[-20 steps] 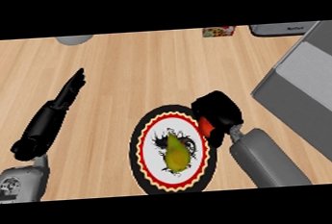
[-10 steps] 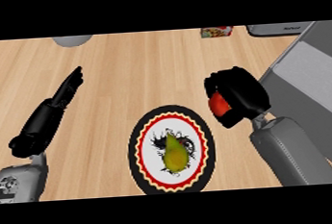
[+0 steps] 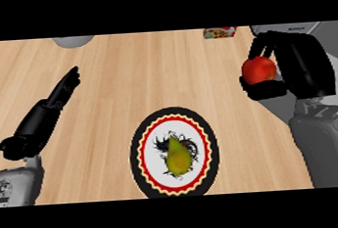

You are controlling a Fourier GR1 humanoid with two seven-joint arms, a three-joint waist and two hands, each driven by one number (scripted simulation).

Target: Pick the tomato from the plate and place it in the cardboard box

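My right hand is at the right of the head view, fingers curled round the red tomato, which it holds above the counter next to the grey box at the right edge. The plate, with a black rim and a red and yellow border, lies at lower centre with a yellow-green pear on it. My left hand rests at the left, fingers straight and pointing away, holding nothing.
A grey round object stands at the far edge on the left. A small colourful packet lies at the far edge towards the right. Bare wooden counter spreads between the plate and the far edge.
My right hand has lifted the tomato off the plate's right rim and carried it up and to the right, towards the box. The left hand has not moved.
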